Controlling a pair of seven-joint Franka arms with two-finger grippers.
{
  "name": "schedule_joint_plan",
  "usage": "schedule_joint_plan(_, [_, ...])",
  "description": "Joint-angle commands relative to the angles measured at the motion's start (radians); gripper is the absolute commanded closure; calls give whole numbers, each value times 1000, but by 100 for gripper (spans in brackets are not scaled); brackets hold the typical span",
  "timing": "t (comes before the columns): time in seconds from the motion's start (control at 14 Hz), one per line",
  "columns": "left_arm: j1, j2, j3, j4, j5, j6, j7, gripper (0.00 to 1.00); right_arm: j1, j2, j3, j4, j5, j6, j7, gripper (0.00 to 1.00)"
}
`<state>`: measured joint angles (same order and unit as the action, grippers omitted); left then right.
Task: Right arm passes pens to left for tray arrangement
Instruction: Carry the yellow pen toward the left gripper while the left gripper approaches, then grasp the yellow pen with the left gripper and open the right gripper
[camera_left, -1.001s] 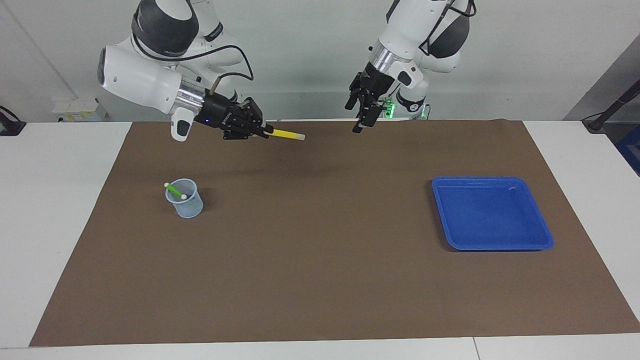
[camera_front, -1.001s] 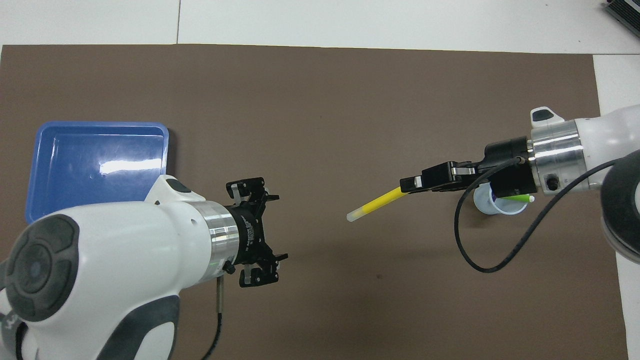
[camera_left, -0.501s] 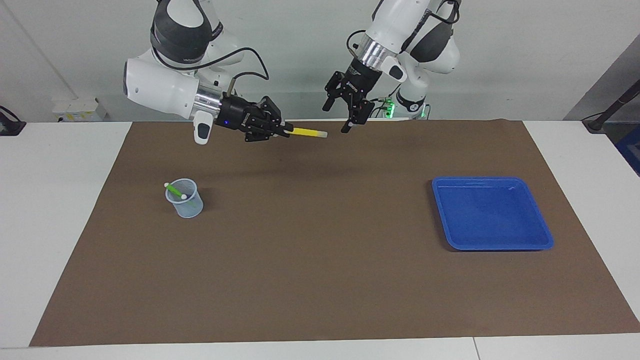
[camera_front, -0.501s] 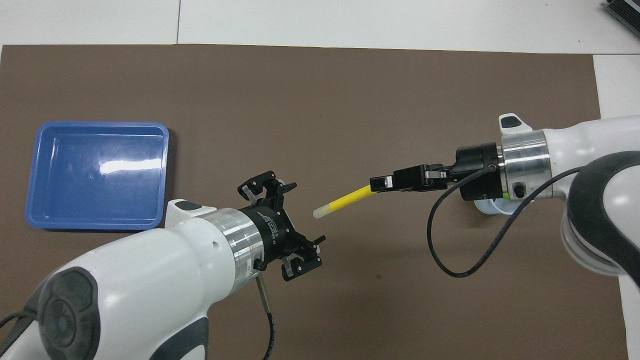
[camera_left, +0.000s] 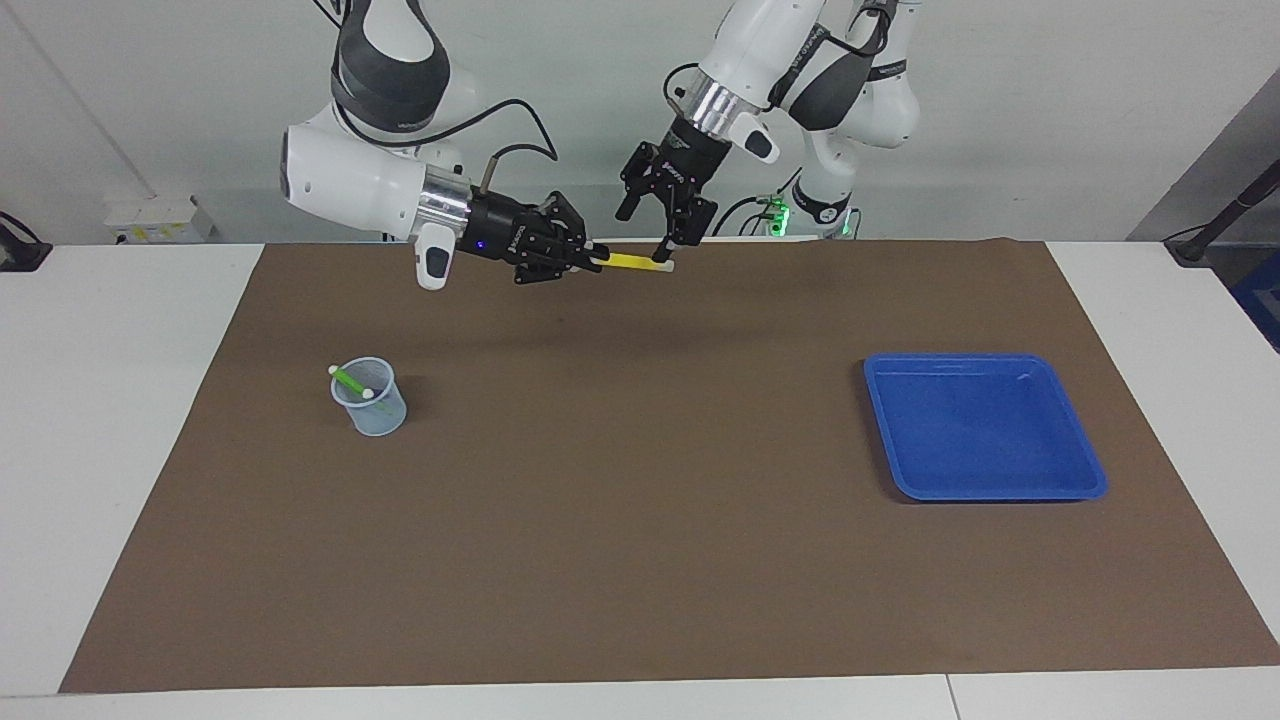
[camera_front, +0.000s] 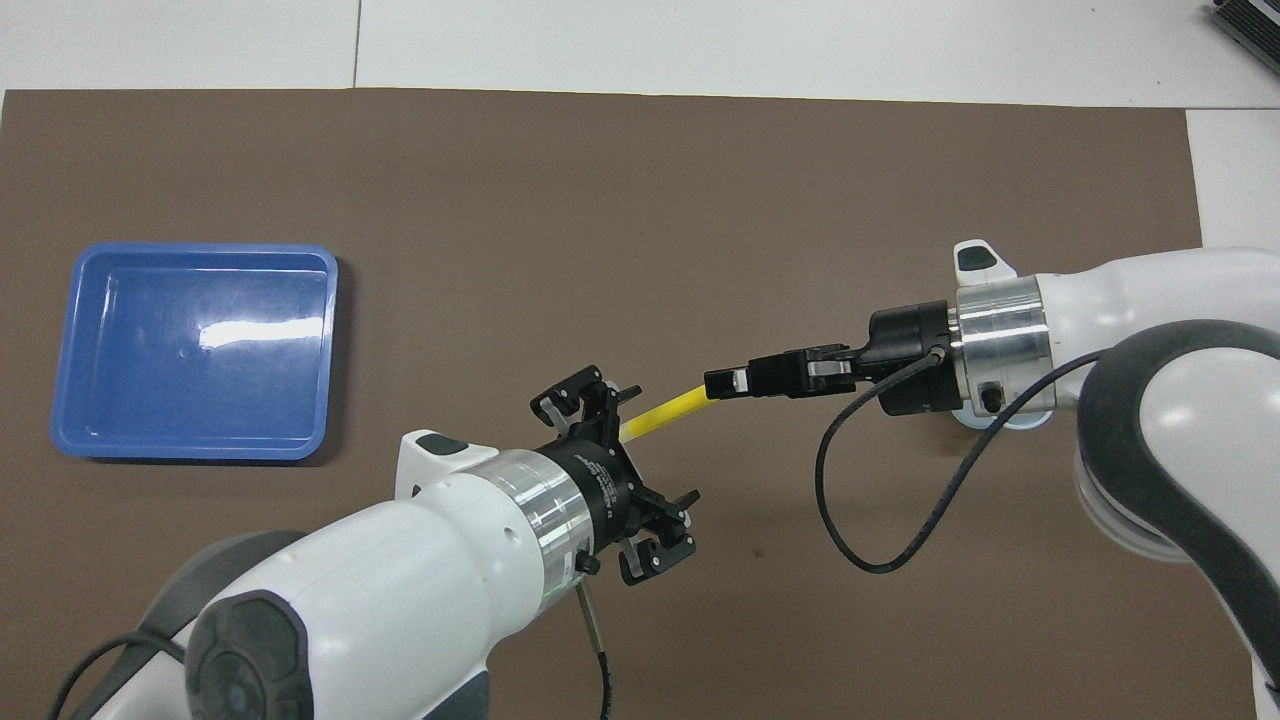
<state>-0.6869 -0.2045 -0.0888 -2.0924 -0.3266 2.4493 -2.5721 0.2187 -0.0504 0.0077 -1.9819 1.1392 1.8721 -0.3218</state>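
The right gripper (camera_left: 590, 262) is up in the air over the brown mat (camera_left: 640, 560), near the mat's edge closest to the robots. Its fingers are clamped on one end of the yellow pen (camera_left: 632, 262), which lies roughly level and points toward the left gripper (camera_left: 660, 225). The left gripper hangs with its fingers spread wide, one fingertip (camera_left: 661, 249) just at the pen's pale free end; whether it touches cannot be told. In the overhead view the pen's free end (camera_front: 660, 412) reaches the spread fingers of the left gripper (camera_front: 620, 480).

The blue tray (camera_left: 1085, 470) sits flat on the mat toward the left arm's end of the table. A clear cup (camera_left: 375, 410) stands on the mat toward the right arm's end and holds the green pen (camera_left: 350, 381), leaning against its rim. The purple pen cannot be made out.
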Motion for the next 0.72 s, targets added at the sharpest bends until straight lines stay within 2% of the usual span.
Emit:
schedule_joint_plan(0.0, [-19,13,1,-12,32,30,-7,0,4,-23,-2,-32,33,22,-30,100])
schedule_joint_plan(0.36, [-8,28,1,-8,67,20,9,2,4,-23,-2,-32,33,22,-33,100])
schedule_joint_plan(0.64, [-8,28,1,-6,69,23,6,11,4,-23,-2,-29,33,22,-33,100])
